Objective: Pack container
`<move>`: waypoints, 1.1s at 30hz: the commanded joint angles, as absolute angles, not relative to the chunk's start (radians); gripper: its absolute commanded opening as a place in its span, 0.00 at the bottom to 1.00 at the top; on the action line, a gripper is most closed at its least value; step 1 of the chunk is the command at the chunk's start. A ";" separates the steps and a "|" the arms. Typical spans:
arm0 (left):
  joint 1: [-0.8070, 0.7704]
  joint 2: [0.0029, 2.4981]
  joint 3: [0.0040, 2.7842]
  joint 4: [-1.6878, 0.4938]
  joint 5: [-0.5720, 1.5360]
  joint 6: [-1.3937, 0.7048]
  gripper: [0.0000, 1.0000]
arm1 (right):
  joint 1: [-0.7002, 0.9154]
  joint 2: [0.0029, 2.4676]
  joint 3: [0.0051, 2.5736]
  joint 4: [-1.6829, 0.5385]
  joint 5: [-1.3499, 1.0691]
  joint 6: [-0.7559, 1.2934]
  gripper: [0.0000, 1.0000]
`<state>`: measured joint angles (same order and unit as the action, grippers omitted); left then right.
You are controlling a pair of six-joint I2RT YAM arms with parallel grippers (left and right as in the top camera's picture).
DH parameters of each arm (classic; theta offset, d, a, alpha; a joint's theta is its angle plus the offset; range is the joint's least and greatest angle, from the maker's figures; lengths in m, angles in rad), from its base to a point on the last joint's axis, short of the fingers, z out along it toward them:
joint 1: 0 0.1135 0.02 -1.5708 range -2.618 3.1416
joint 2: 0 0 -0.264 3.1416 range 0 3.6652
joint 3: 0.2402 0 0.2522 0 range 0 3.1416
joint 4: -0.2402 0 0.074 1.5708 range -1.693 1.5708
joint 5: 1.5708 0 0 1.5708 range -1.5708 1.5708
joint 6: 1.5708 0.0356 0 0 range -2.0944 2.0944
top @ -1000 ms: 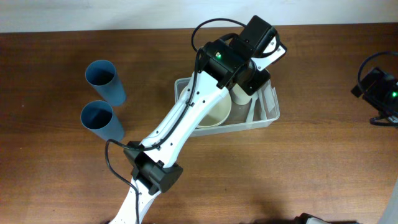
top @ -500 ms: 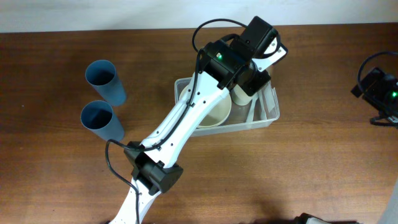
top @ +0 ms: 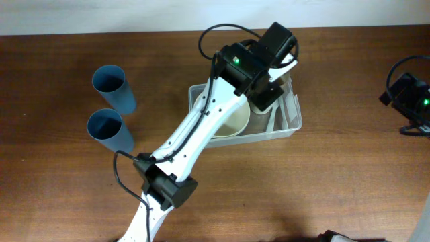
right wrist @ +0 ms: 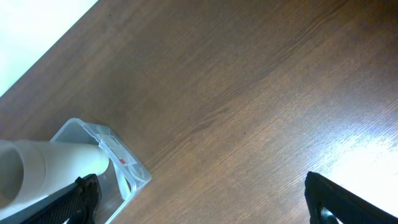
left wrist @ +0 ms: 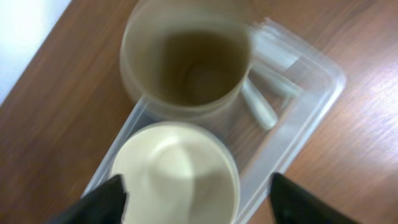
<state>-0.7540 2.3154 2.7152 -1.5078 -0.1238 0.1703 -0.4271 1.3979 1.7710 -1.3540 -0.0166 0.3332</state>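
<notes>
Cream cup (left wrist: 186, 59) and bowl (left wrist: 177, 177) sit in the container (left wrist: 320, 99) beneath our released left gripper (left wrist: 199, 186); we note the right gripper (right wrist: 199, 183) likewise spread wide.

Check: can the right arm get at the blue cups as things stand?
Probably not. In the overhead view the right arm sits at the far right, the blue cups stand at the far left, and the left arm, stretched over the container, lies between them.
</notes>
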 commanded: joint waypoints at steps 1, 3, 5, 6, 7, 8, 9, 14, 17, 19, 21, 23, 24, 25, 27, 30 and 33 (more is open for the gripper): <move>-0.696 2.263 2.740 -1.553 -0.240 0.113 0.81 | -0.433 1.399 1.782 -1.351 -0.014 0.331 0.99; -0.652 2.230 2.740 -1.583 -0.241 0.068 0.81 | -0.433 1.399 1.782 -1.351 -0.014 0.331 0.99; -0.596 2.193 2.740 -1.617 -0.241 0.031 0.81 | -0.433 1.399 1.782 -1.351 -0.014 0.331 0.99; -0.566 2.175 2.740 -1.638 -0.241 0.010 0.81 | -0.433 1.399 1.782 -1.351 -0.014 0.331 0.99; -0.533 2.159 2.740 -1.662 -0.241 -0.012 0.81 | -0.433 1.399 1.782 -1.351 -0.014 0.331 0.99; -0.504 2.146 2.740 -1.684 -0.240 -0.036 0.81 | -0.433 1.399 1.782 -1.351 -0.014 0.331 0.99; -0.473 2.134 2.738 -1.688 -0.234 -0.060 0.81 | -0.433 1.399 1.782 -1.351 -0.014 0.331 0.99; -0.325 2.109 2.730 -1.688 -0.025 -0.087 0.78 | -0.433 1.399 1.782 -1.351 -0.014 0.331 0.99; -0.281 2.109 2.721 -1.688 -0.033 -0.086 0.78 | -0.433 1.399 1.782 -1.351 -0.014 0.331 0.99; -0.253 2.102 2.710 -1.688 -0.030 -0.086 0.78 | -0.433 1.399 1.782 -1.351 -0.014 0.331 0.99; -0.242 2.075 2.685 -1.688 -0.029 -0.086 0.78 | -0.433 1.399 1.782 -1.351 -0.014 0.331 0.99; -0.241 2.032 2.646 -1.688 -0.029 -0.086 0.78 | -0.433 1.399 1.782 -1.351 -0.014 0.331 0.99; -0.241 2.001 2.619 -1.688 -0.029 -0.086 0.78 | -0.433 1.399 1.782 -1.351 -0.014 0.331 0.99; -0.241 1.967 2.586 -1.688 -0.031 -0.086 0.78 | -0.433 1.399 1.782 -1.351 -0.014 0.331 0.99; -0.241 1.903 2.510 -1.688 -0.061 -0.091 0.78 | -0.433 1.399 1.782 -1.351 -0.014 0.331 0.99; -0.241 1.816 2.361 -1.688 -0.178 -0.175 0.84 | -0.433 1.399 1.782 -1.351 -0.014 0.331 0.99; -0.224 1.763 2.190 -1.687 -0.203 -0.236 0.87 | -0.433 1.399 1.782 -1.351 -0.014 0.331 0.99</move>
